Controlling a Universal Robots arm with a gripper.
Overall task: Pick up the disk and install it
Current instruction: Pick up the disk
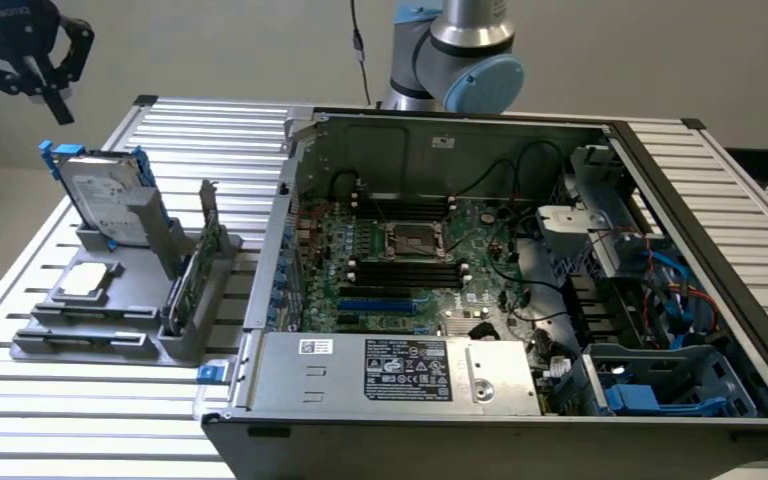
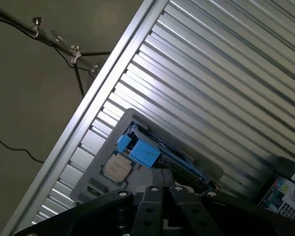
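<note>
Pinched shut and holding nothing, my gripper (image 1: 53, 98) is hanging well above the disk (image 1: 97, 195), which is standing upright in the grey holder (image 1: 84, 345) below my fingertips. I am judging I should be spreading wide and squaring to its blue rails before descending.

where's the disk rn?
Exterior view's left: the disk stands upright in the grey holder on the slatted table, beside the open computer case. The gripper hangs higher up, not touching it.
</note>
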